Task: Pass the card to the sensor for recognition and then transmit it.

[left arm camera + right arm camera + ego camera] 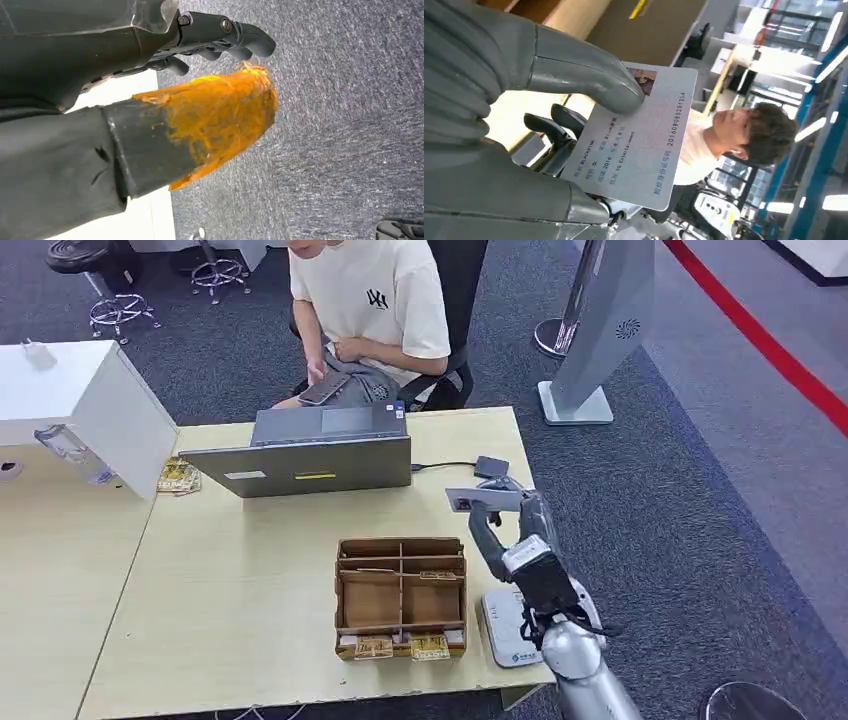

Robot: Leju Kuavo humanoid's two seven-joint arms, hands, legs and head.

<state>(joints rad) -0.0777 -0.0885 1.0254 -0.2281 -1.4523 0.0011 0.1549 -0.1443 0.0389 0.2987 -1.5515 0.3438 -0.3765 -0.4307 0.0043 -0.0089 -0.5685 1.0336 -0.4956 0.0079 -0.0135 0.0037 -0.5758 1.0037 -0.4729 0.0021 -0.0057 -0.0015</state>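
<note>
Nearest to me, my right robot hand (497, 515) is raised over the right side of the worktop (250, 630), pinching the card (483, 500). From the wrist camera I see the thumb (589, 80) pressed on the printed face of the card (639, 140), with darker fingers behind it, so the hold looks firm. The card is held nearly on edge in the air, well above the surface, and points left; on the far side a person (370, 300) sits behind a laptop (310, 455).

The sensor (507, 632), a white pad, lies at the near right edge of the worktop, beneath my forearm and just right of the cardboard tray (401, 595). The card is farther away than the pad and touches nothing.

My left robot hand (220, 40) hangs over the carpet (350, 125). Its fingers are open and hold nothing, and its thumb wears an orange wrap (220, 120).

I judge this to be either the carry toward the reader or the hand-over after it; I cannot tell whether the card has been read. If not, the next move calls for drawing the hand back toward me and lowering the card flat over the pad. If so, I reach on toward the person and hold until they take it.
</note>
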